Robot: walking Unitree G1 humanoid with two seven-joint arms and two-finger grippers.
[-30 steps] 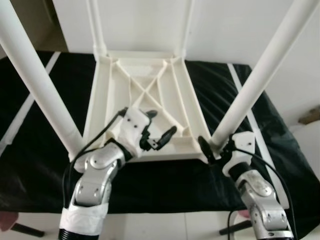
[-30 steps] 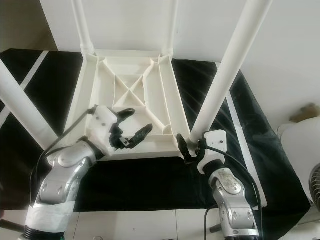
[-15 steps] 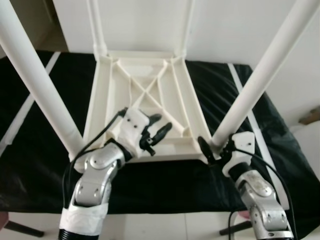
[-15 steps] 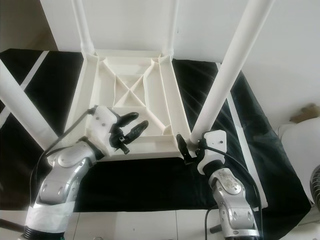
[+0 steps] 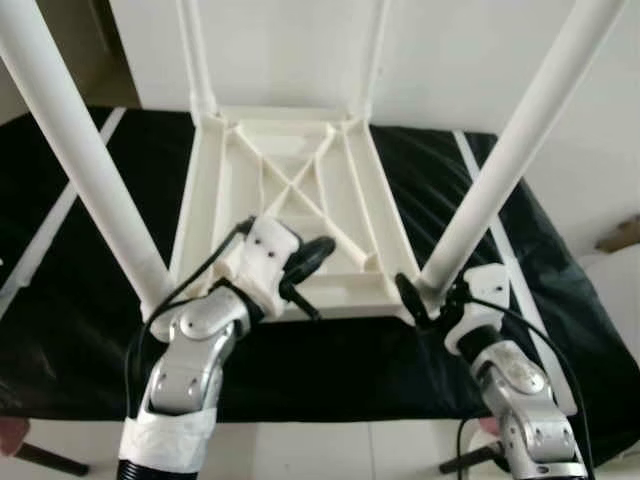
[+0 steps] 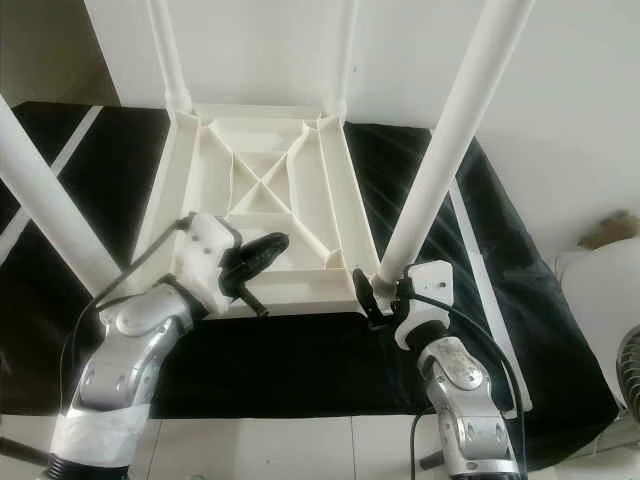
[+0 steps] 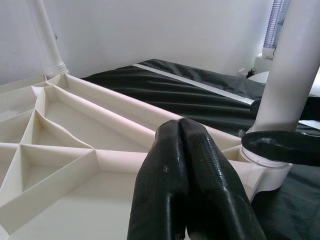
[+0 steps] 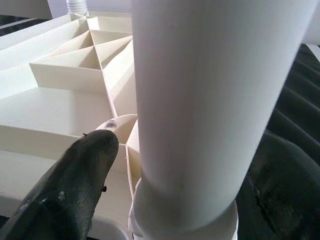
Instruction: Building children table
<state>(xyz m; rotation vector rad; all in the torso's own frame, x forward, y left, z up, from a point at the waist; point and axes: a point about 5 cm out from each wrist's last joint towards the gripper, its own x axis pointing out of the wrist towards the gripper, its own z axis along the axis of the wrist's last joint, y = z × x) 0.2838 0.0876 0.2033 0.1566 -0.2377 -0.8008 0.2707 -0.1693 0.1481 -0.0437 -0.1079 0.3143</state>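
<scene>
A white plastic children's table (image 5: 290,190) lies upside down on a black cloth, its ribbed underside facing up and all its legs standing upward. My left gripper (image 5: 322,249) hovers over the near part of the underside, shut with nothing between its fingers (image 7: 180,150). My right gripper (image 5: 424,297) is at the base of the near right leg (image 5: 510,160), where the leg meets its corner socket. One black finger (image 8: 75,190) lies on each side of the leg, open around it. The near left leg (image 5: 90,170) rises beside my left arm.
The black cloth (image 5: 80,330) has white stripes and covers a low platform that ends just before my arms. A white wall stands behind the table. A fan (image 6: 630,380) and a brown object (image 6: 615,225) sit on the floor at the right.
My left gripper's fingers, spread a second ago, have closed together over the underside. The right gripper has stayed around the leg. The view has shifted slightly.
</scene>
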